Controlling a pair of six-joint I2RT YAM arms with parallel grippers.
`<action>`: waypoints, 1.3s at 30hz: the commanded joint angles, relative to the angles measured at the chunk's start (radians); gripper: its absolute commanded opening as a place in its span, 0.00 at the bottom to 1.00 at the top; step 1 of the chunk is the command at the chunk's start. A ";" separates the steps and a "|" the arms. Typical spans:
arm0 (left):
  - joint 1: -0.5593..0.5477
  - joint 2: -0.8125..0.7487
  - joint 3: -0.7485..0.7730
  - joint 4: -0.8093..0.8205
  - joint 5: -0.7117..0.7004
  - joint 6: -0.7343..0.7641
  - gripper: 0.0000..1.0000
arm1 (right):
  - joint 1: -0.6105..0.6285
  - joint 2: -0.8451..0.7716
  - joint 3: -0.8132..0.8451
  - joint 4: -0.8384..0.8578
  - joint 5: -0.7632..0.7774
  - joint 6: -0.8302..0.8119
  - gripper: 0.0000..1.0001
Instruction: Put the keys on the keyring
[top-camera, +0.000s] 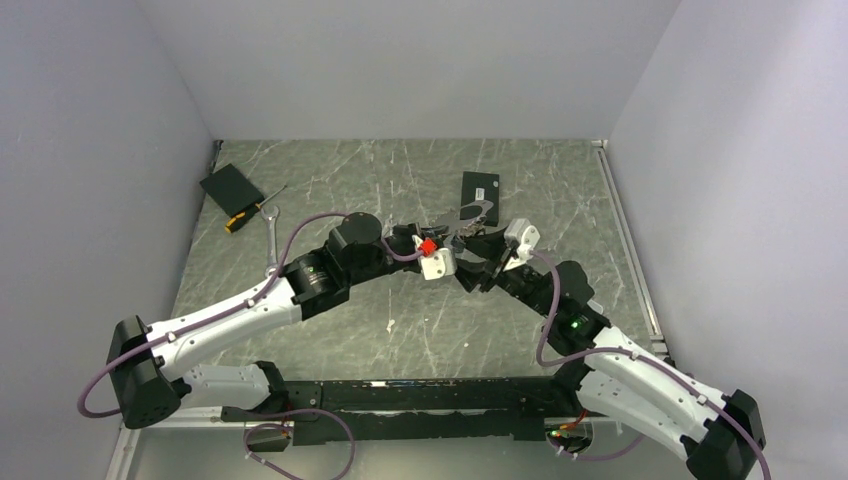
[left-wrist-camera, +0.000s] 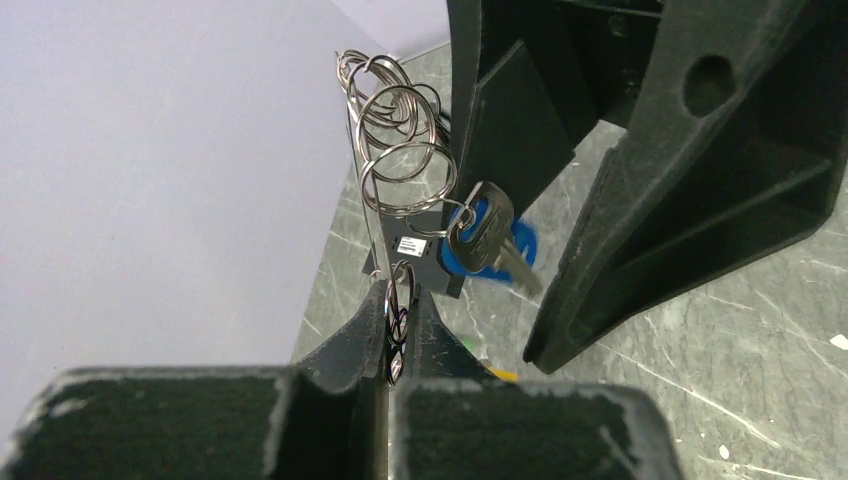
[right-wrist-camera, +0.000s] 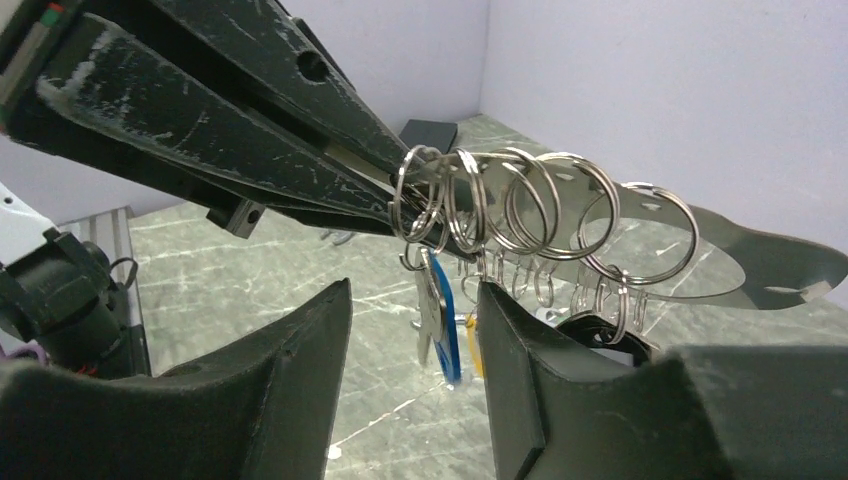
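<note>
My left gripper (left-wrist-camera: 398, 292) is shut on the flat metal plate of the keyring (left-wrist-camera: 397, 130), which it holds above the table in the middle (top-camera: 466, 214). A row of small silver split rings (right-wrist-camera: 520, 205) hangs along the metal plate (right-wrist-camera: 700, 262). A blue-headed key (left-wrist-camera: 484, 240) dangles from one small ring. My right gripper (right-wrist-camera: 415, 290) is open, its jaws on either side of that blue key (right-wrist-camera: 444, 335) without touching it. The left gripper's fingers (right-wrist-camera: 230, 110) show at the upper left of the right wrist view. A silver key hangs beside the blue one.
A black box (top-camera: 480, 188) lies behind the grippers. A black pad (top-camera: 231, 187), a yellow-handled screwdriver (top-camera: 245, 215) and a silver wrench (top-camera: 272, 240) lie at the far left. Grey walls stand on three sides.
</note>
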 joint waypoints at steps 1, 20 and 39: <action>-0.005 -0.049 0.045 0.083 0.026 -0.017 0.00 | 0.005 0.008 0.054 0.053 0.029 -0.004 0.66; -0.005 -0.046 0.036 0.102 0.005 -0.028 0.00 | 0.007 -0.011 0.072 0.003 -0.013 0.026 0.00; -0.005 -0.040 -0.042 0.172 -0.069 -0.048 0.00 | 0.007 -0.121 0.278 -0.440 -0.082 0.072 0.00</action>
